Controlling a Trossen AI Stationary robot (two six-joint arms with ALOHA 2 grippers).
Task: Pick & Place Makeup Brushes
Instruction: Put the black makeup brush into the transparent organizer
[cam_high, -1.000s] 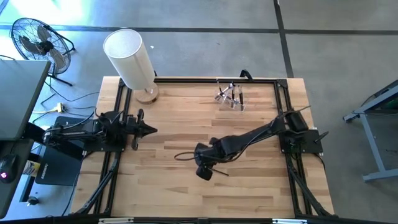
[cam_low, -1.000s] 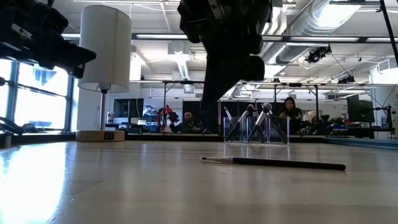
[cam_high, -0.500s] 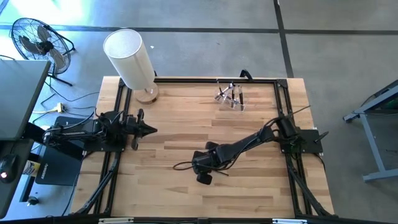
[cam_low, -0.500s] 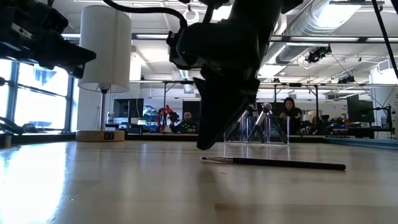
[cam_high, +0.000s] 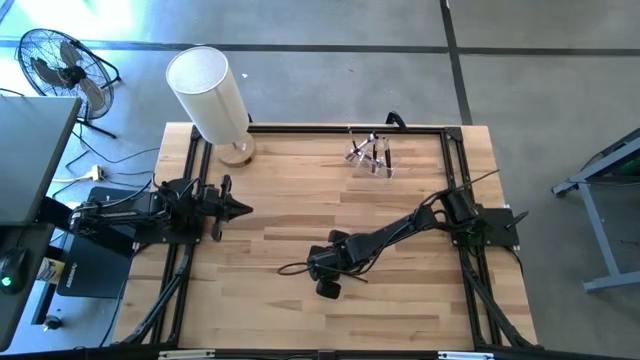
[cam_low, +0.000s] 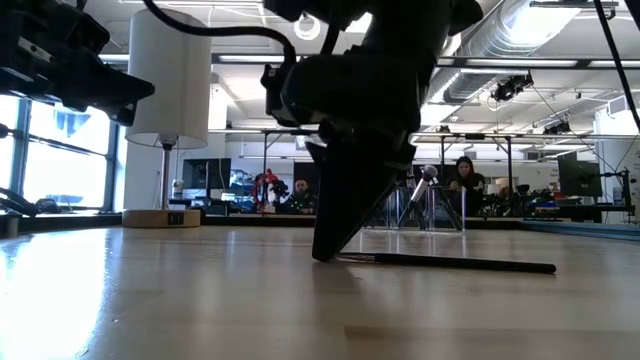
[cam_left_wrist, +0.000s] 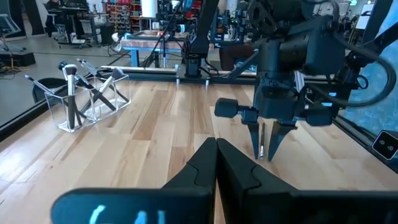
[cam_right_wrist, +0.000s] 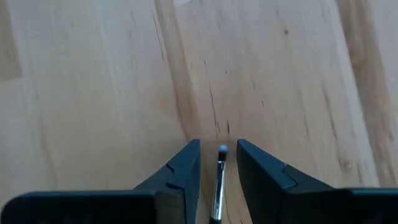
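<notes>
One makeup brush (cam_low: 450, 263), thin and dark, lies flat on the wooden table. My right gripper (cam_right_wrist: 219, 149) points steeply down over the brush's thin end (cam_right_wrist: 221, 152). It is open, with one finger on each side of the stick and a gap to both. The left wrist view shows this gripper (cam_left_wrist: 266, 151) from the front. More brushes stand in a clear holder (cam_high: 370, 155) at the far side. My left gripper (cam_high: 245, 209) waits shut at the table's left, held level above the wood.
A white lamp (cam_high: 210, 95) stands at the far left corner on a wooden base. Black rails (cam_high: 300, 127) frame the tabletop. Bare wood lies between the two arms and toward the near edge. People sit in the room beyond the table (cam_low: 465, 175).
My right gripper has come down toward the table and slightly toward the near edge, rolling a little. Its fingertips now stand at table level at the brush's thin end. The brush has not moved.
</notes>
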